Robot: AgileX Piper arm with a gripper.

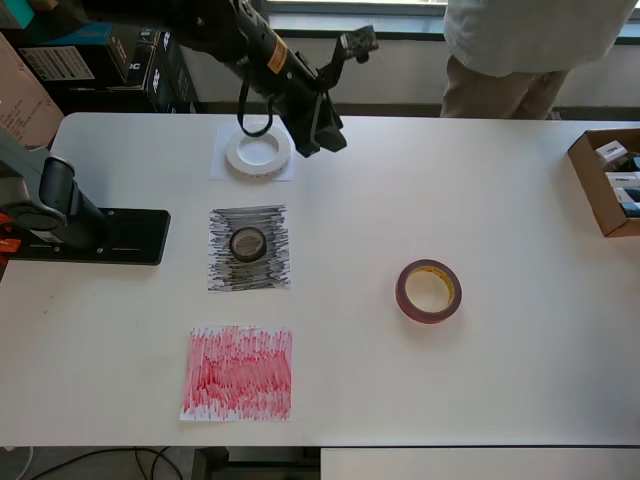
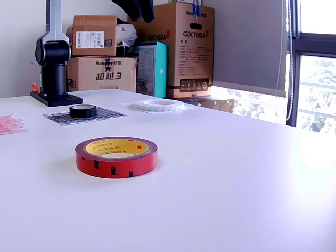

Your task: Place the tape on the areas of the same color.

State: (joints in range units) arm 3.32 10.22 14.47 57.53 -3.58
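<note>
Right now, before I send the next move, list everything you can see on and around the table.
white tape roll: 1, whitish, on white patch
black tape roll: 1, black, on black scribbled patch
red tape roll: 1, red, yellowish core, on bare table
red scribbled patch: 1, nothing on it
open cardboard box: 1, brown, overhead view's right edge
stacked cartons: several, behind table
person: 1, far side
black stand: 1, overhead view's left
gripper: 1, black, above white roll, partly open

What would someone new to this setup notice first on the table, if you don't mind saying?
Probably the red tape roll, lying alone on bare white table, away from the red scribbled patch near the front edge in the overhead view. Next, the small black roll already on the black patch, and the whitish roll on its pale sheet, with the gripper raised just beside it.
</note>
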